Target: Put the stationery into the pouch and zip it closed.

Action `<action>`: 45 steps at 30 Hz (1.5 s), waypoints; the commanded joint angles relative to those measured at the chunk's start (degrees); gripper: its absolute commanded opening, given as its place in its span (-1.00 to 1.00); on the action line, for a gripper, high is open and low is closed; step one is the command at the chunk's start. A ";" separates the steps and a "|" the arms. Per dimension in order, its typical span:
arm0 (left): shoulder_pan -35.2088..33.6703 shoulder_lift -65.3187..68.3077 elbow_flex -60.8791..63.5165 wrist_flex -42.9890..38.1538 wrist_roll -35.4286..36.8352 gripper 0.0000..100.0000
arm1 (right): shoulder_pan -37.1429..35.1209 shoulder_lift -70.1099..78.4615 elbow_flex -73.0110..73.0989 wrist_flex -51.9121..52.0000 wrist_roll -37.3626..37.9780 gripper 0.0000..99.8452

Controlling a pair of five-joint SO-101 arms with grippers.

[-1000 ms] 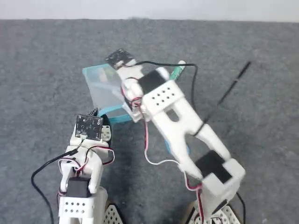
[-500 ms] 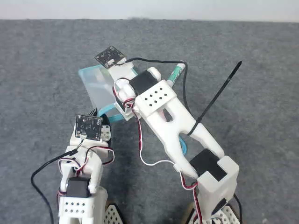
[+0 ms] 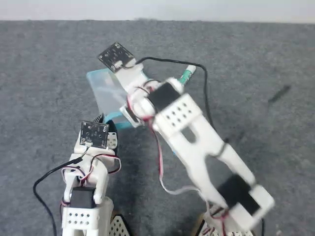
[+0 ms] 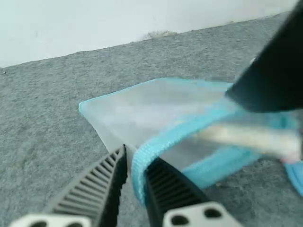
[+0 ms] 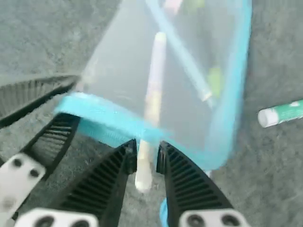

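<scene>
The clear pouch [image 3: 105, 87] with blue trim lies at the table's middle. My left gripper [image 4: 135, 165] is shut on the blue edge [image 4: 156, 144] at the pouch's near corner, and it is also seen from the right wrist [image 5: 59, 111]. My right gripper [image 5: 147, 151] is slightly open just above a white pen [image 5: 155, 80] whose far end lies inside the pouch [image 5: 118, 61] through its mouth. The right arm [image 3: 177, 110] stretches over the pouch. Other pens [image 5: 189, 66] show inside it. A green-and-white pen [image 3: 186, 76] lies on the table beside the pouch.
The table is grey carpet [image 3: 44, 73] with a pale wall along its far edge. A black cable [image 3: 202, 93] loops off the right arm. A thin dark strip [image 3: 278, 93] shows blurred at the right. The left arm's base [image 3: 81, 216] stands at the near edge.
The right arm has swung, its wrist shifting toward the far left over the pouch and its elbow dropping to the lower right. The left arm and the pouch have stayed put.
</scene>
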State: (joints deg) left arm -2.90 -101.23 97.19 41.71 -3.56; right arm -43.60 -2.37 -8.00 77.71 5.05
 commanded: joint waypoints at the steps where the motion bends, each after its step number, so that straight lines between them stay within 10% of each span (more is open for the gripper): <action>1: 0.62 -0.35 -0.40 -0.09 -0.62 -0.98 | -0.48 -11.91 7.56 -5.05 1.49 -0.83; 15: -10.90 -0.35 -3.30 -2.02 5.36 -0.98 | 17.80 -39.60 43.60 -16.31 2.73 -0.84; 22: 13.54 -0.35 -2.59 8.18 -4.84 -0.98 | 22.20 -47.43 68.92 -40.84 -5.19 -0.83; 28: -10.64 -0.18 -8.66 5.01 5.36 -0.98 | 20.97 -49.89 73.85 -40.84 -1.41 -0.83; 34: 7.47 -0.35 -5.32 8.26 -5.54 -0.98 | 16.40 -49.89 75.52 -40.31 -1.05 -0.83; 40: -12.22 -0.26 -11.38 8.26 8.09 -0.98 | 16.04 -49.89 76.04 -40.40 -1.05 -0.83; 45: 7.74 -0.35 -5.85 8.70 -5.19 -0.98 | 16.04 -49.89 76.13 -40.40 -1.14 -0.83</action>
State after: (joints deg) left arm -10.29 -101.23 90.15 50.15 1.89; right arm -27.43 -49.93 68.57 37.63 2.95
